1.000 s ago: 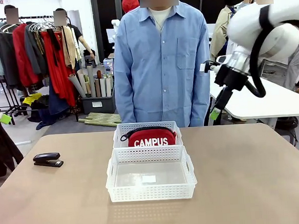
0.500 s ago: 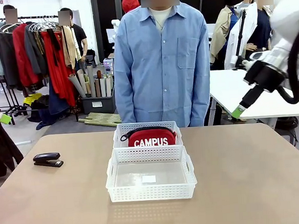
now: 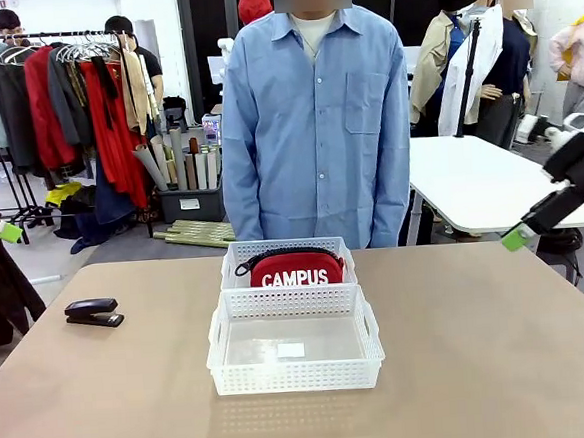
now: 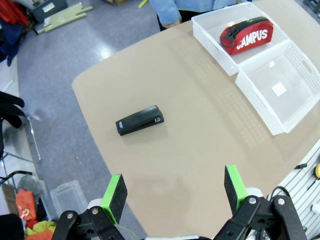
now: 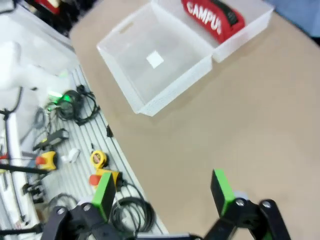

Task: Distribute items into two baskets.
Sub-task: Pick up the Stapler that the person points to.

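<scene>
A red zip pouch (image 3: 296,270) lettered "CAMPUS" lies in the far white basket (image 3: 286,247). The near, larger basket (image 3: 296,374) touches it and holds nothing but a small white label. A black stapler (image 3: 93,313) rests on the table at the left, apart from both baskets. My left gripper (image 4: 175,192) hangs open high above the table's left edge, with the stapler (image 4: 140,120) below and ahead of it. My right gripper (image 5: 162,192) is open too, high over the table's right side, with the near basket (image 5: 155,60) and the pouch (image 5: 212,17) ahead. In the front view it shows at the right edge (image 3: 519,235).
A person in a blue shirt (image 3: 314,127) stands at the far side, right behind the baskets. Cables and hand tools (image 5: 75,140) lie on a grey slatted surface beside the table. A white table (image 3: 470,186) stands back right, and a clothes rack (image 3: 63,95) back left.
My right arm has swung away to the right and down, from beside the person's shoulder out to the picture's right edge. The baskets, pouch and stapler have not moved.
</scene>
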Robot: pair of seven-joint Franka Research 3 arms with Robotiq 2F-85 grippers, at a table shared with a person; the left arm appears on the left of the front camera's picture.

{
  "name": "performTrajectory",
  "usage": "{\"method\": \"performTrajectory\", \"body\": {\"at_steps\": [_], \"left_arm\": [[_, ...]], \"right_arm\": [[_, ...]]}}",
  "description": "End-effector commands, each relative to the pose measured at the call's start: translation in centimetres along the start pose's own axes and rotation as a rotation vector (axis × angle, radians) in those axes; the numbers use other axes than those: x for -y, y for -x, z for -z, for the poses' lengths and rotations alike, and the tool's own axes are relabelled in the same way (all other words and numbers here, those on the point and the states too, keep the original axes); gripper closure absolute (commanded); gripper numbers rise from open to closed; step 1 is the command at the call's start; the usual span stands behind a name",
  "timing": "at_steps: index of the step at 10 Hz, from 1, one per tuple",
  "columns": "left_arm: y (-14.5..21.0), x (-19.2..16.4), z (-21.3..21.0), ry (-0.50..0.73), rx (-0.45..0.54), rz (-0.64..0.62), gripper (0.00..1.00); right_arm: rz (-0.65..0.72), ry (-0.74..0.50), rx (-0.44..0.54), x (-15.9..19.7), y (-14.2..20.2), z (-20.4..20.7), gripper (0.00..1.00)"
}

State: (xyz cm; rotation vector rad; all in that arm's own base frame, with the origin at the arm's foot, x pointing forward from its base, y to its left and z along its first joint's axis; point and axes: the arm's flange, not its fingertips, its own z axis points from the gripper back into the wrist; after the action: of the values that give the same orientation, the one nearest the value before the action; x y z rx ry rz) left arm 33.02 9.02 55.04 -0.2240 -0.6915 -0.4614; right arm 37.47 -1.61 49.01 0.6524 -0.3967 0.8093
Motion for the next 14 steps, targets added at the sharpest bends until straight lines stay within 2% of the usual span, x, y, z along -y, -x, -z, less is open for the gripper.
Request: {"method": "performTrajectory", "body": {"at_steps": [1, 5, 8, 9, 10, 14], "left_arm": [[0.0, -0.1, 0.0, -0.002, -0.002, 0.000, 0.00], [0.0, -0.1, 0.0, -0.002, -0.002, 0.000, 0.00], [0.0, -0.1, 0.0, -0.002, -0.002, 0.000, 0.00], [0.0, -0.1, 0.0, -0.002, -0.002, 0.000, 0.00], [0.0, -0.1, 0.0, -0.002, -0.002, 0.000, 0.00], [0.0, -0.1, 0.0, -0.002, -0.002, 0.000, 0.00]], "right_arm": [[-0.022, -0.009, 0.120, 1.3, 2.0, -0.4, 0.00], [-0.002, -0.044, 0.241, 3.4, 4.2, -2.8, 0.00], [-0.007, -0.035, 0.255, 3.5, 4.0, -3.3, 0.00], [-0.023, 0.007, 0.240, 3.1, 4.0, -3.1, 0.00], [0.024, -0.025, 0.224, 3.2, 4.4, -3.1, 0.00], [0.024, -0.025, 0.224, 3.2, 4.4, -3.1, 0.00]]}}
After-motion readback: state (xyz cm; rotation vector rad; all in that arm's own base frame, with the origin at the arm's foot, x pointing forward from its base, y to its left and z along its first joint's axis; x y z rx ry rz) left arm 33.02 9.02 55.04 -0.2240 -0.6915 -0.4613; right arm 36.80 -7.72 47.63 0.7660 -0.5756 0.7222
